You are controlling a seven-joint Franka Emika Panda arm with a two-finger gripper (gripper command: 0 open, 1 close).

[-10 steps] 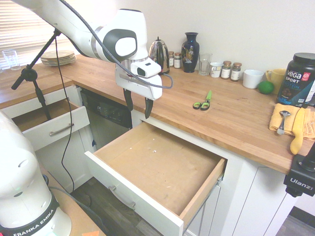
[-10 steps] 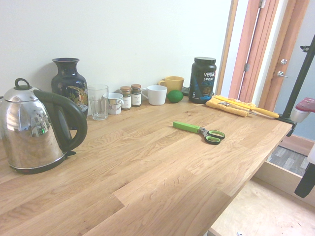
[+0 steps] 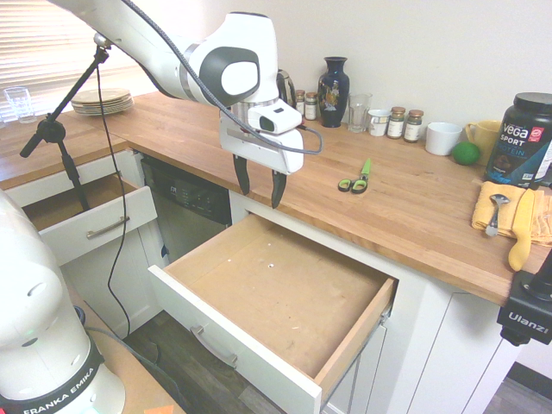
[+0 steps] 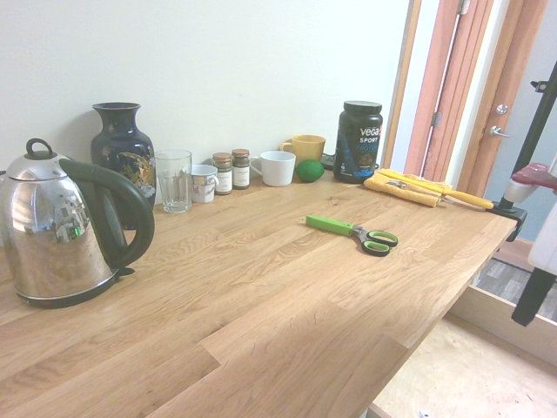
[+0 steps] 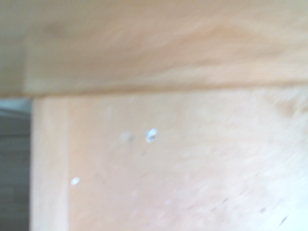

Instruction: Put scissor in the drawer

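Taking bearings from the scissor (image 3: 357, 179) as the first exterior view showed it, we listed the following. Item: one scissor, green and black handle loops toward seven o'clock, bright green far end toward one, lying flat on the wooden counter (image 3: 414, 203). Item: one pair of dark fingers (image 3: 279, 188), at nine o'clock, pointing down, spread apart, nothing between them. Item: one wide drawer (image 3: 285, 293), at seven o'clock, pulled open, white front with a bar handle (image 3: 213, 347), small pale specks on its brown bottom. We noted the scissor outside this drawer. Item: one dark blue vase (image 3: 333, 93), between eleven and twelve; one clear glass (image 3: 360, 114), at twelve. Item: two spice jars with cork-coloured lids (image 3: 396, 123), between one and two. Item: one white cup (image 3: 442, 139), at two. Item: one green ball (image 3: 466, 153), between two and three, near a black tub (image 3: 520, 142). Item: one orange cloth (image 3: 485, 207), between three and four, bearing a spoon (image 3: 498, 207). Item: one stack of plates (image 3: 102, 102), between nine and ten. Item: one smaller drawer (image 3: 99, 226), between eight and nine, open. In the second exterior view we recorded one steel kettle (image 4: 57, 231) on the counter.
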